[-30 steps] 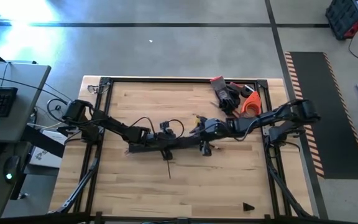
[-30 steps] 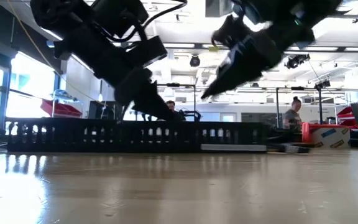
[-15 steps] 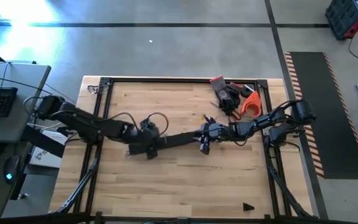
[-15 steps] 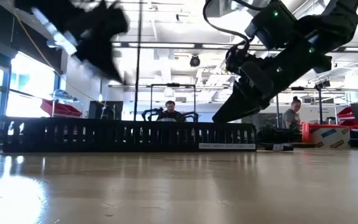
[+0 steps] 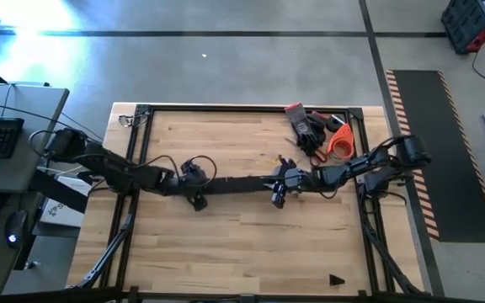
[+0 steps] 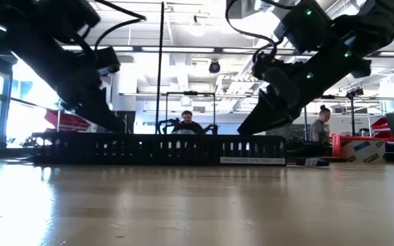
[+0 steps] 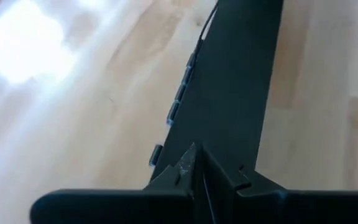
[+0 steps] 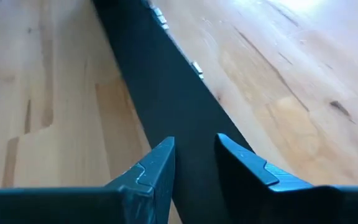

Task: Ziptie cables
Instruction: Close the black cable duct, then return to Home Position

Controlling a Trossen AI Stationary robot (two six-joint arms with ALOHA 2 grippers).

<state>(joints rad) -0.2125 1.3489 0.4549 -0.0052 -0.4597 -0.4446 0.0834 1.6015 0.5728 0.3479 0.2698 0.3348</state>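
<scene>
A long black slotted duct lies on its underside across the middle of the table, seen side-on in the low view. My left gripper is shut over the duct's left end. My right gripper stands at the duct's right end, its two fingers part shut above the duct's black top. The cables do not plainly show in any view. My left gripper's shut fingertips lie on the duct's black top near its left end, coming from above at a slant. I cannot tell whether anything is pinched between them. My right gripper has its fingertips at the duct's top near its right end, slanting down from the table's right side and lying along the duct. The fingers hide the place of contact. The duct rests on the table.
Red-and-black gloves and an orange thing lie at the far right corner. A small black piece sits near the front edge. Beyond the table, people and a red-and-white box show.
My left gripper has drawn back toward the table's left edge, from the duct's middle to its left end. My right gripper has come down onto the duct's right end. The duct's left end has swung toward the far edge, so the duct now lies straight across the table.
</scene>
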